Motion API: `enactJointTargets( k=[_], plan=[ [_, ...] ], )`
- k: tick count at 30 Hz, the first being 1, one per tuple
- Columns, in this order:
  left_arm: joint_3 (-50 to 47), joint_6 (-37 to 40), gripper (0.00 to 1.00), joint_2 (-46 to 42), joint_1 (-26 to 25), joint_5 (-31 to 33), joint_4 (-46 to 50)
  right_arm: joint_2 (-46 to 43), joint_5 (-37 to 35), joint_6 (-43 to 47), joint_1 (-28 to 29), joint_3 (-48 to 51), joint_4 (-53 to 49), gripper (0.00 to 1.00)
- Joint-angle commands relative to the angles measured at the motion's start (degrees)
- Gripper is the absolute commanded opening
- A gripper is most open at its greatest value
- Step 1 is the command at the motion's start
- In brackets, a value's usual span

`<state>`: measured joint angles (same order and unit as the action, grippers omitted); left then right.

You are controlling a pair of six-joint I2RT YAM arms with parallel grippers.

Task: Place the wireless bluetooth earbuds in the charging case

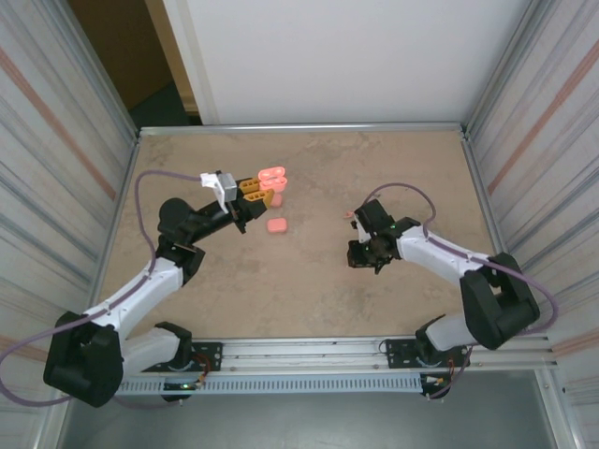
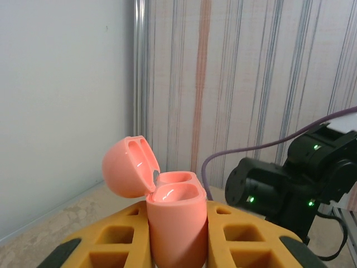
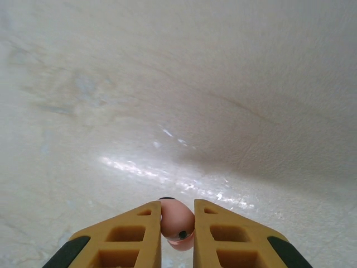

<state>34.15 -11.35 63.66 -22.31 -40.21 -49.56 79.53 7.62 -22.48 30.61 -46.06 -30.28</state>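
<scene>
Pink case (image 2: 175, 223), lid flipped open, sits clamped between the yellow fingers of the left gripper (image 2: 177, 245); the left wrist view shows its two sockets. The right gripper (image 3: 177, 204) pinches one earbud (image 3: 177, 221) at its fingertips. The top view adds a second case (image 1: 276, 225) lying near the left gripper.

Open tabletop (image 1: 309, 290) beside loose pink case (image 1: 276, 225)
</scene>
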Motion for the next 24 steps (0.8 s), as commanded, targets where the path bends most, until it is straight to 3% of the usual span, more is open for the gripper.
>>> enactJointTargets(
  k=[1,12,24],
  plan=[
    [-0.53,-0.19,0.0,1.75,-0.72,1.09,-2.22,-4.92,-2.84,3.63,0.73,-3.37,-1.03,0.16],
    [-0.19,-1.68,0.0,9.72,-1.76,1.1,-7.0,-14.93,-5.04,10.36,2.43,-10.61,3.4,0.17],
    [1.17,-2.19,0.0,14.46,-1.94,-0.6,-10.25,-14.37,-6.73,18.03,6.95,-20.48,11.44,0.17]
  ],
)
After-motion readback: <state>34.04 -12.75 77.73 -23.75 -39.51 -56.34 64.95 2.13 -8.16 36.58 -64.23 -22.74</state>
